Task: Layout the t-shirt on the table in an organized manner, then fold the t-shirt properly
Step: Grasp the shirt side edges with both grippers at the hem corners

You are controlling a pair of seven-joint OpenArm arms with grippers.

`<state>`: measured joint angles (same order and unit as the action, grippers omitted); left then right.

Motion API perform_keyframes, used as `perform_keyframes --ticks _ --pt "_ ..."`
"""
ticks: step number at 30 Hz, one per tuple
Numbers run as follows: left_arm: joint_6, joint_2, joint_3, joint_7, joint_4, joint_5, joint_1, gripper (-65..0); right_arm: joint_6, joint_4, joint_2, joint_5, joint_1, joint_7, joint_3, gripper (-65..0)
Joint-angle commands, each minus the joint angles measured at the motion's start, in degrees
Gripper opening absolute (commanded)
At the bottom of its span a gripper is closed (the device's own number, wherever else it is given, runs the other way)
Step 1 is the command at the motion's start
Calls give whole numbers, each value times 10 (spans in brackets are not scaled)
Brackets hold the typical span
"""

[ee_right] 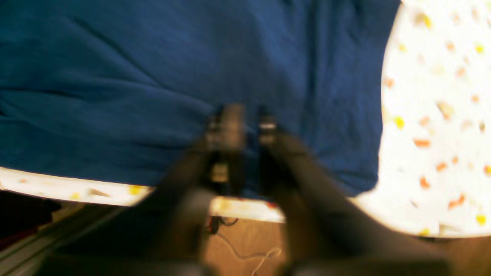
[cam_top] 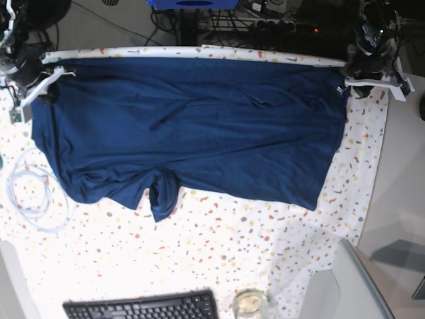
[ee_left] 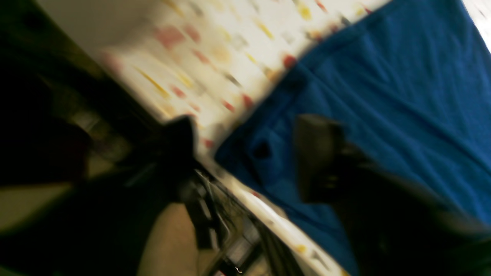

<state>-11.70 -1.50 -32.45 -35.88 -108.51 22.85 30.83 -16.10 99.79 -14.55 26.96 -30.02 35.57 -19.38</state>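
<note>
Base view has the t-shirt (cam_top: 199,126) spread wide across the far half of the table (cam_top: 219,259), top edge running along the far table edge, with one bunched flap sticking out at the near hem. The left gripper (cam_top: 345,85) sits at the shirt's far corner on the right of that view, the right gripper (cam_top: 41,88) at the far corner on the left. Right wrist view is blurry, but the right gripper's jaws are nearly closed, with a small gap between them, above the shirt's fabric right by the table edge and holding none of it. Left wrist view shows the left gripper's jaws spread apart, one over the blue cloth, one off its edge, nothing between them. A coiled white cable (cam_top: 30,193) lies near the shirt, and a keyboard (cam_top: 143,307) sits at the near edge.
</note>
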Motion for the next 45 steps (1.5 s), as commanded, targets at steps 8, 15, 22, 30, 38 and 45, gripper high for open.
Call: perform_keyframes --ticks 8,15,22,30,38,45 --pt "68 0 4 47 111 3 -49 -650 -4 -78 -11 4 11 -12 -11 -650" --pt "74 4 5 107 232 -13 -92 -650 -6 -218 -34 3 78 -12 -71 -650" --pt "87 0 24 118 278 -106 -98 -650 -5 -284 -55 3 100 -12 -77 -650" --pt "88 1 23 114 149 -71 -56 -650 -2 -216 -53 3 88 -8 -77 -650" --pt "88 0 30 113 103 -72 -81 -650 36 -146 -55 2 149 -8 -19 -650" --pt "88 4 48 113 161 -75 -131 -650 36 -269 -57 -13 272 -11 59 -650"
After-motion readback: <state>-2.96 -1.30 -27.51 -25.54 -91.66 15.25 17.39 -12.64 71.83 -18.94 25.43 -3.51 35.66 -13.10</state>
